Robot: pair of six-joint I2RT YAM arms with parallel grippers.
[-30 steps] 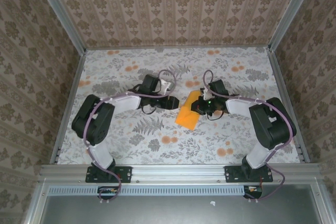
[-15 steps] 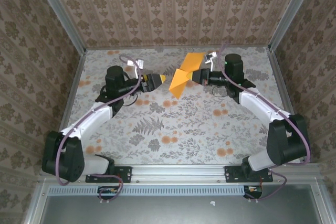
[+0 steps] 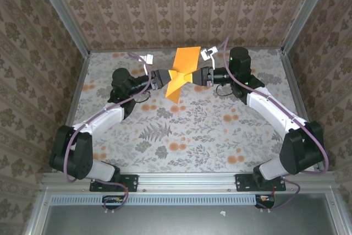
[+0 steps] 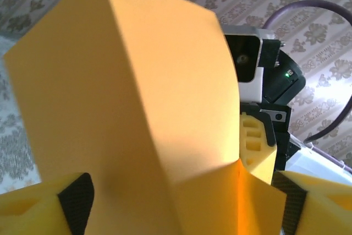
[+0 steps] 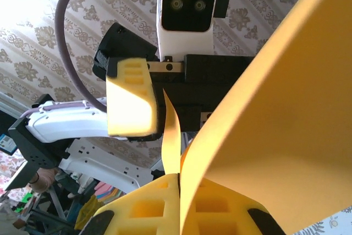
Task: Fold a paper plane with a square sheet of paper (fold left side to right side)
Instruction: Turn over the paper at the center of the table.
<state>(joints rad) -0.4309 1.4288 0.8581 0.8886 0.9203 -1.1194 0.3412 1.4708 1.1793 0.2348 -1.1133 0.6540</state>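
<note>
The square sheet of paper is bright orange, creased into angled flaps, and hangs in the air over the back of the table. My right gripper comes in from the right and is shut on a folded edge of it; in the right wrist view the yellow pads pinch the paper at the right gripper. My left gripper faces it from the left, open. In the left wrist view the paper stands between the wide-apart jaws of the left gripper.
A grey-white cloth with flower prints covers the table. Patterned walls and an aluminium frame enclose the left, back and right sides. Both arms stretch toward the back wall, and a purple cable loops above the left wrist.
Both arms have gone from the table's middle up to the back, carrying the paper. The left gripper has opened and closed in on the paper from the left.
</note>
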